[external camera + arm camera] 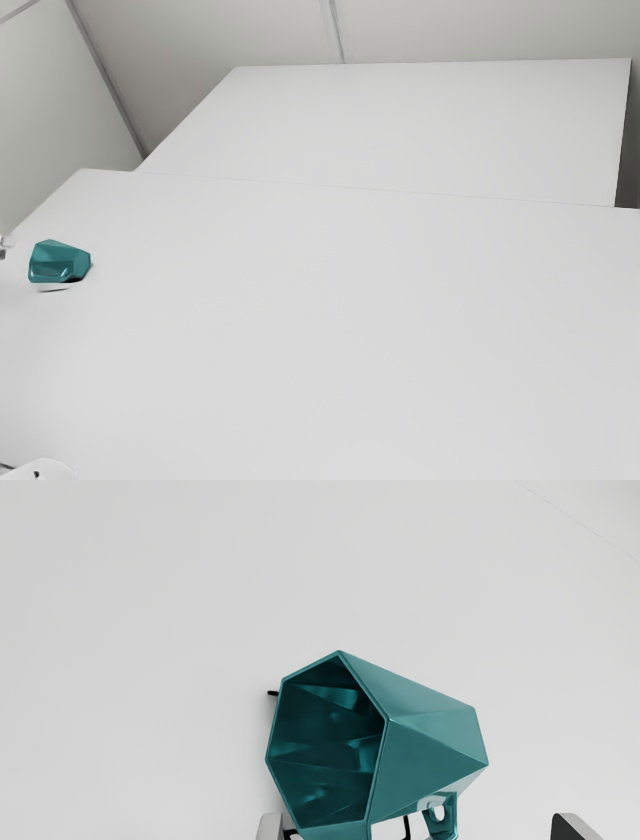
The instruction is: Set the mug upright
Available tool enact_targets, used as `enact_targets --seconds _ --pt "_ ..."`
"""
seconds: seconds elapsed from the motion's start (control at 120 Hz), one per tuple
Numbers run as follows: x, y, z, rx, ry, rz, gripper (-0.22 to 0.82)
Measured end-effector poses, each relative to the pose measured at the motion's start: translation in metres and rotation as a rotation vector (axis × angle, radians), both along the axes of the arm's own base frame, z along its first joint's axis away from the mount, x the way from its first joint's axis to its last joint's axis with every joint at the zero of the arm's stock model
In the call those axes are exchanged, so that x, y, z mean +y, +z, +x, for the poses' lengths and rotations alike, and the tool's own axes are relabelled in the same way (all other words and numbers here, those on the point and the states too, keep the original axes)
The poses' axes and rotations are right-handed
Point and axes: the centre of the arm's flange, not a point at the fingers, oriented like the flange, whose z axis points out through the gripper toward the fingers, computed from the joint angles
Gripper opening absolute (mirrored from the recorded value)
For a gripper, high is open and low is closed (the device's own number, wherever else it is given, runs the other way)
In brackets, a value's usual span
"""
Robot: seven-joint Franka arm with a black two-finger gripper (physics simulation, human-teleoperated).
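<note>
The arm shows a smooth white casing (45, 470) at eight o'clock in the exterior view, its edge rounded, marked with a small dark spot that could be a screw or a hole. A thin dark line runs at the casing's nine o'clock side; seam or cable, I can't tell. At nine o'clock, a sliver of the claw (4, 247) is whitish with a darker grey patch. In the wrist view one fingertip (270, 827) is pale grey with softened corners; the other (581, 825) pairs light grey with a flat black face.
</note>
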Motion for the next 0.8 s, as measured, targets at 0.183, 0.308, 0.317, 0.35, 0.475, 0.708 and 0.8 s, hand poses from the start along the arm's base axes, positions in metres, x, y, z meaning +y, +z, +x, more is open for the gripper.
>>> enact_targets --seconds 0.183,0.308,0.317,0.35,0.475,0.708,0.8 --pt "-0.005 -0.013 0.015 0.003 0.013 0.006 0.58" --pt "-0.012 -0.024 0.028 -0.003 0.012 -0.005 0.58" --pt "-0.013 -0.024 0.030 -0.005 0.011 -0.007 0.58" --pt "-0.016 -0.025 0.034 -0.013 0.009 -0.012 0.58" --pt "-0.021 -0.028 0.042 -0.023 0.012 -0.024 0.58" --pt "-0.030 -0.042 0.049 -0.021 0.014 -0.064 0.58" --pt "-0.035 -0.046 0.053 -0.023 0.009 -0.078 0.58"
